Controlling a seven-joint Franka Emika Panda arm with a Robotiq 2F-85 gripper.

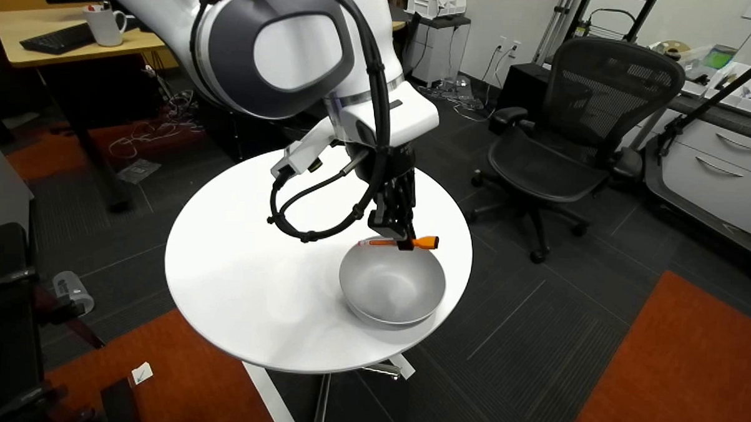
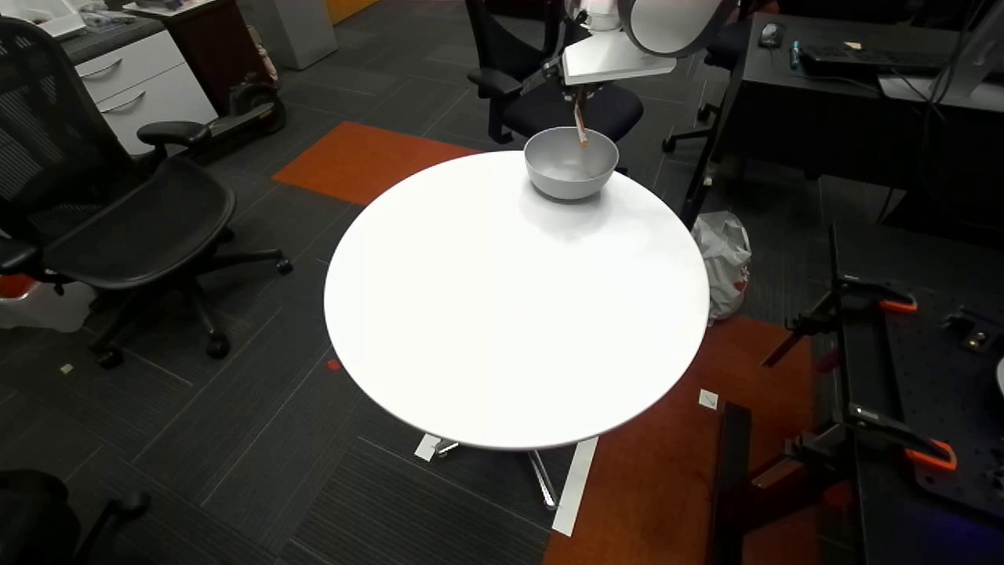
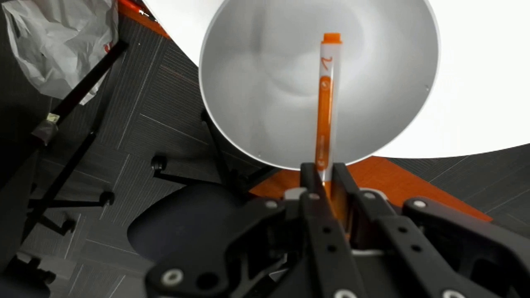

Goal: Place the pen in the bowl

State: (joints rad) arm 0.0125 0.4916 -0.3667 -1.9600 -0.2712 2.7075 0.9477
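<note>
The pen (image 3: 324, 120) is thin, orange and white with an orange end. My gripper (image 3: 324, 170) is shut on it, with one finger on each side. In the wrist view the pen points away from the fingers over the inside of the grey bowl (image 3: 248, 95). In an exterior view the gripper (image 1: 404, 242) holds the pen (image 1: 425, 242) at the far rim of the bowl (image 1: 391, 286). In an exterior view the pen (image 2: 580, 125) slants down with its end over the opening of the bowl (image 2: 569, 176). Nothing else shows inside the bowl.
The bowl stands upright near the edge of a round white table (image 1: 248, 275), which also shows in an exterior view (image 2: 510, 314). Office chairs (image 1: 566, 130) and a desk (image 1: 19, 30) stand around. A plastic bag (image 2: 722, 259) lies below the table edge.
</note>
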